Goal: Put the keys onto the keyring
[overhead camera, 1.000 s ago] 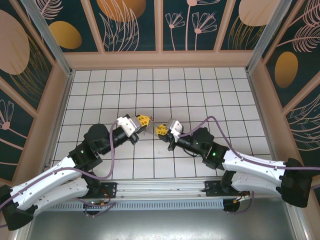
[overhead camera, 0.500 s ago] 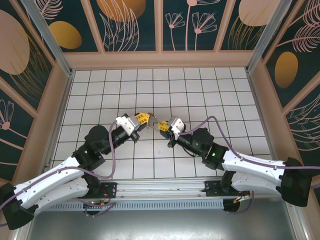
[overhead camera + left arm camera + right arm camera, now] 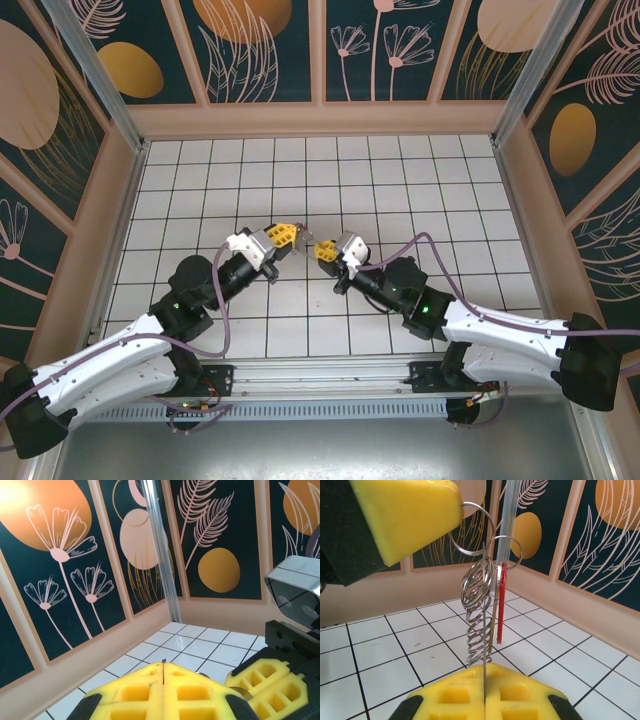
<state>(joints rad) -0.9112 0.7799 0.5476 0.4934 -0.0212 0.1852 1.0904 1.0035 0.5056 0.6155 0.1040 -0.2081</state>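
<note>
1. The left gripper (image 3: 290, 236) and the right gripper (image 3: 322, 251) are meeting tip to tip above the white tiled table (image 3: 400, 180), mid-workspace; both are hovering off the surface.
2. The left gripper's yellow fingers (image 3: 135, 692) are sitting clenched, seam closed; in the right wrist view one of them is pinching the top loop of the silver wire keyring (image 3: 477, 605).
3. The right gripper's yellow fingers (image 3: 450, 695) are clenched too, clamping the bottom end of that keyring; the stacked loops are standing stretched, near upright, between the two grippers.
4. The small red-headed key (image 3: 501, 597) is hanging edge-on just beside the loops, apparently from a small ring near the top; whether it is fully threaded cannot be told; a thin tan strip (image 3: 493, 625) is running alongside, possibly the strap.
5. Step in hand, as a judgement: working the key round the coil while both ends are being held taut.
6. Doing it well: both pinches need to be firm; pulling apart gently, only enough to open a gap in the coil; turning one wrist in small steps so the key's ring is sliding along the wire, not jamming.
7. Risk: thin wire could be slipping out of flat pads; too much pull could be bending the loops or dropping the key onto the tiles.
</note>
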